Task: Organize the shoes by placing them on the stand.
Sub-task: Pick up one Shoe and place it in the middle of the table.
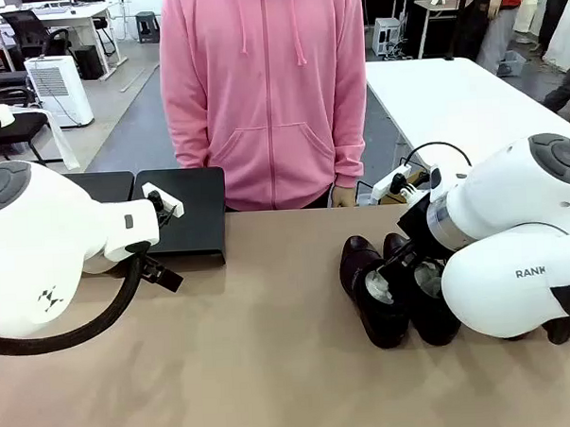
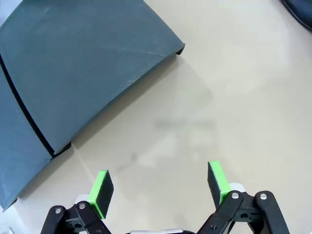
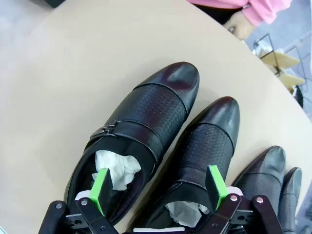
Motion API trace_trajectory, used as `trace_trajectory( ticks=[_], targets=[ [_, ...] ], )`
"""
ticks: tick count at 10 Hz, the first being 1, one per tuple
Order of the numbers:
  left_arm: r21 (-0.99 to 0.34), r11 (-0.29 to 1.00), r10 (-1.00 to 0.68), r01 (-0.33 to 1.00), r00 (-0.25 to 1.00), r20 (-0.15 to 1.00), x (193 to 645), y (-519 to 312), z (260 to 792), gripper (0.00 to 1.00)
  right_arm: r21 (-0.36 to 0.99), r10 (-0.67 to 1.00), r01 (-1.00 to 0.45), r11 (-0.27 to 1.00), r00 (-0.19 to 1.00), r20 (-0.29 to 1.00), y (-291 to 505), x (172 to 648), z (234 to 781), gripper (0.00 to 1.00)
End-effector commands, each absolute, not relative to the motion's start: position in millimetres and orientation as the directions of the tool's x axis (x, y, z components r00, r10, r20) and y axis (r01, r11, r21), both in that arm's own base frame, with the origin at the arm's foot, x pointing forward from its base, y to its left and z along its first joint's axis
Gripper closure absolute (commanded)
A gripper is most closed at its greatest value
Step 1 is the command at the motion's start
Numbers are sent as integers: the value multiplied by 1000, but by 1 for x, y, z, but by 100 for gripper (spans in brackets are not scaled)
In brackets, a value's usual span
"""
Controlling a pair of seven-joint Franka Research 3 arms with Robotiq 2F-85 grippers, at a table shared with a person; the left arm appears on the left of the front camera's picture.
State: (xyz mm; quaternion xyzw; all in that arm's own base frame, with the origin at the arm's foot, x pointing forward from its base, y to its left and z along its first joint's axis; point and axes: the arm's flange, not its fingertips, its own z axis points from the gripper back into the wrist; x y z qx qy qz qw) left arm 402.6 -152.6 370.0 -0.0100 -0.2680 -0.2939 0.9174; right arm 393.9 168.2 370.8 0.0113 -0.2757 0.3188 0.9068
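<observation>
Two black glossy shoes lie side by side right of the table's centre, the left shoe (image 1: 372,295) and the right shoe (image 1: 429,302). In the right wrist view the left shoe (image 3: 146,117) has white paper stuffed inside, and the right shoe (image 3: 204,141) lies against it. My right gripper (image 3: 158,187) hangs open just above their heel ends, one pad over each shoe. Two more shoes (image 3: 265,170) lie beyond. The stand (image 1: 186,222) sits bare at the far left. My left gripper (image 2: 158,187) is open over bare table beside the stand (image 2: 83,63).
A person in a pink hoodie (image 1: 261,92) stands at the far edge, one hand (image 3: 239,22) near the table rim. A wire rack (image 1: 397,182) sits behind the right arm. Bare tabletop (image 1: 273,365) spreads between stand and shoes.
</observation>
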Motion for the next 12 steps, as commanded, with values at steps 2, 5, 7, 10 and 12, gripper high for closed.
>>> trace_trajectory(
  ticks=[2, 5, 7, 10, 12],
  targets=[
    [139, 827, -534, 545, 683, 498, 403, -153, 370, 0, -155, 572, -584, 797, 645, 507, 168, 394, 371, 0],
    [139, 827, -534, 545, 683, 498, 403, -153, 370, 0, -155, 572, -584, 797, 645, 507, 168, 394, 371, 0],
    [139, 827, -534, 545, 683, 498, 403, -153, 370, 0, -155, 572, -584, 797, 645, 507, 168, 394, 371, 0],
    [139, 827, -534, 545, 683, 498, 403, -153, 370, 0, -155, 572, -584, 797, 645, 507, 168, 394, 371, 0],
    [139, 827, -534, 545, 683, 498, 403, -153, 370, 0, -155, 572, -584, 797, 645, 507, 168, 394, 371, 0]
  ],
)
